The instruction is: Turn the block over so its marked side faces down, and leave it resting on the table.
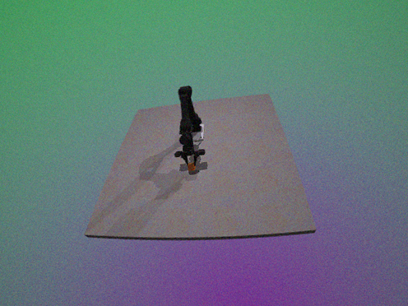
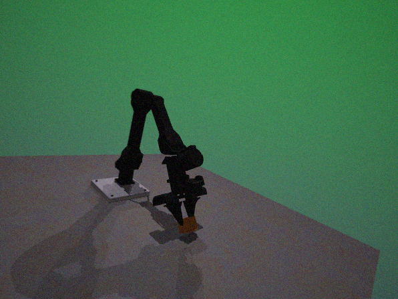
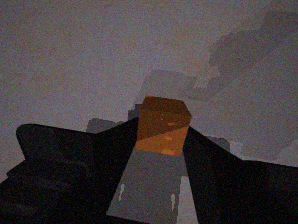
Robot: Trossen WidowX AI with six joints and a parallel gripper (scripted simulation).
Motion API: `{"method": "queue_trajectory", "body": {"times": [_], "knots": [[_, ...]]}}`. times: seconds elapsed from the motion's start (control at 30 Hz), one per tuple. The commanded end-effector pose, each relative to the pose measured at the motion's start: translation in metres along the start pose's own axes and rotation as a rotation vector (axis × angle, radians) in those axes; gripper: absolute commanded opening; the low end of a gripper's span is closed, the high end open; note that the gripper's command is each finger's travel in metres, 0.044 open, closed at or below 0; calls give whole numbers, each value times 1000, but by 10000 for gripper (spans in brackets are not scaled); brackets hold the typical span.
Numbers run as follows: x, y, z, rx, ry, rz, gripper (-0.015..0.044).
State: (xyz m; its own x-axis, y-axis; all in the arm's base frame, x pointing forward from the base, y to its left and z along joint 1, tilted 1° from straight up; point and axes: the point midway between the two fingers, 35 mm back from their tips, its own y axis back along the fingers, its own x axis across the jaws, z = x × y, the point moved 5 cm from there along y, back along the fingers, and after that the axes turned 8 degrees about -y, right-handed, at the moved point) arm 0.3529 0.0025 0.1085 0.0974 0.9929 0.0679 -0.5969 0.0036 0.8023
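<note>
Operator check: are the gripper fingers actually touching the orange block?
Touching. The wrist view shows the gripper with a finger against each side of the orange block, no gap visible.

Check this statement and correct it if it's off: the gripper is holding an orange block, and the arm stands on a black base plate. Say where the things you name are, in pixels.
The base plate (image 1: 202,131) (image 2: 110,196) is not black but white, as the exterior view shows. The rest holds: the gripper (image 1: 192,165) (image 2: 187,220) (image 3: 161,125) is holding an orange block (image 1: 191,167) (image 2: 188,225) (image 3: 162,126).
</note>
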Motion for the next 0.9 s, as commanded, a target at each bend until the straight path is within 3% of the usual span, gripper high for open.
{"method": "queue_trajectory", "body": {"times": [0.0, 0.87], "knots": [[0, -8, -4, -50, 4, 11, 0], [-5, -20, -41, -443, 4, 67, 0]]}}
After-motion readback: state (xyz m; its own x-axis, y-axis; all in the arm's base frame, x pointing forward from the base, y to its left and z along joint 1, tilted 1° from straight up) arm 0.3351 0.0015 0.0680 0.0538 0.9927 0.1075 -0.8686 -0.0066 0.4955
